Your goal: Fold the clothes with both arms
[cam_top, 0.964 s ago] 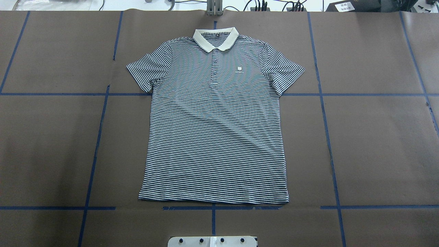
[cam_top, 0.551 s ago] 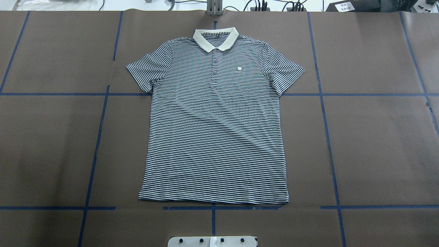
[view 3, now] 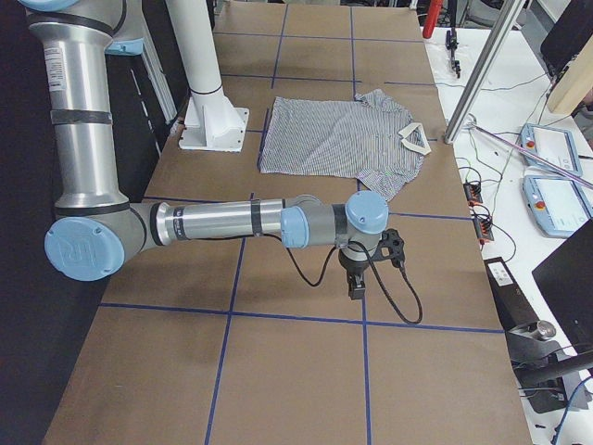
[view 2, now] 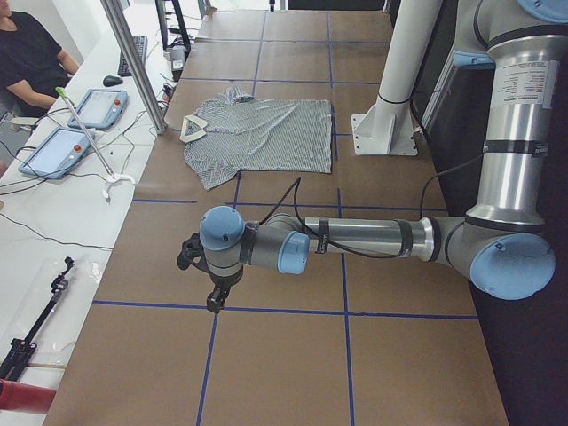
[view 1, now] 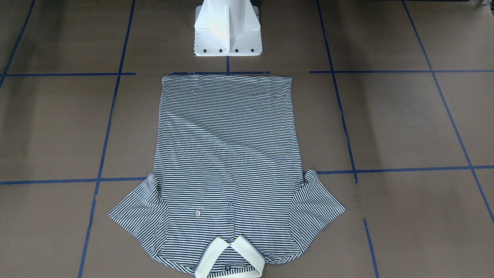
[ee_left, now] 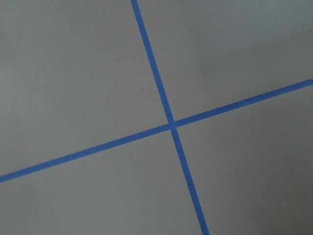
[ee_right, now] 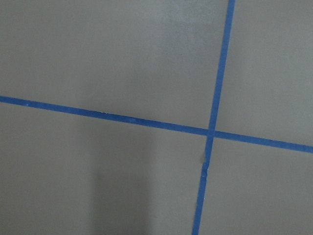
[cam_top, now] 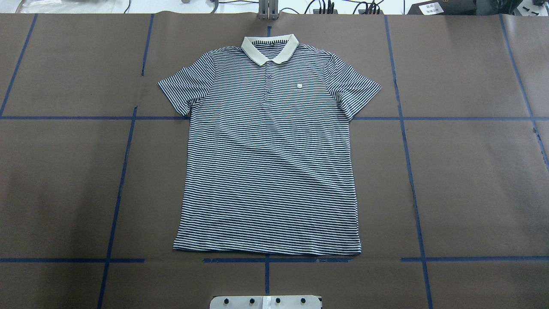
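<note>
From across the table, a navy-and-white striped polo shirt (view 1: 227,154) lies flat and face up on a brown table (view 1: 405,123) marked with blue tape lines (view 1: 386,71). Its straight hem sits just in front of the robot's white pedestal (view 1: 227,27), close to it but apart. The cream collar (view 1: 247,255) lies at the bottom edge of this view, farthest from the robot. Both short sleeves spread outward.

From overhead, the shirt fills the middle of the table, collar at the far edge, hem toward the robot. The buttons run down from the collar, and a small logo patch sits beside them on the chest.

From the table's left end, the left arm (view 2: 364,238) reaches low across the table, near the camera. The left gripper (view 2: 214,302) points down above a tape line, well apart from the shirt. Whether it is open or closed cannot be told here, and nothing shows in its grasp. A seated person (view 2: 31,53) appears at the top left.

From the table's right end, the right arm (view 3: 213,221) stretches out the same way. The right gripper (view 3: 355,287) hangs over bare table near a tape line, well apart from the shirt; its opening cannot be judged either.

The left wrist camera shows only brown table and two crossing tape lines.

The right wrist camera shows the same: brown surface and a blue tape cross.
</note>
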### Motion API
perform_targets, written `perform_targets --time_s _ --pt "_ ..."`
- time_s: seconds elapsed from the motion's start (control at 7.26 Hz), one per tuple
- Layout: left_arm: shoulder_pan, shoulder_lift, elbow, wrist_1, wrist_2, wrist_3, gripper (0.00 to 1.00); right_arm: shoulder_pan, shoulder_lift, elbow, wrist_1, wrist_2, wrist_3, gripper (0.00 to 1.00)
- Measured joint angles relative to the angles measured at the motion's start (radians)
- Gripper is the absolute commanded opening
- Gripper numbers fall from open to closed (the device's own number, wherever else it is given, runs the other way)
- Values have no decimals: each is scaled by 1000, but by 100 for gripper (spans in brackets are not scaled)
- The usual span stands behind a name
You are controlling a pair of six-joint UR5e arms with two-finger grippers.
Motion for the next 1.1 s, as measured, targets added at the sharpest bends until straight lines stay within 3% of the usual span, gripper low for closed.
perform_targets --time_s 0.41,0.83,1.1 --pt "6 -6 20 -89 -27 2 100 -162 152 -15 30 35 223 100" --pt "19 -5 19 -104 -91 4 100 -288 290 -189 377 -1 712 99" --pt "22 -2 20 -128 -96 2 100 -399 364 -300 610 -173 1104 93"
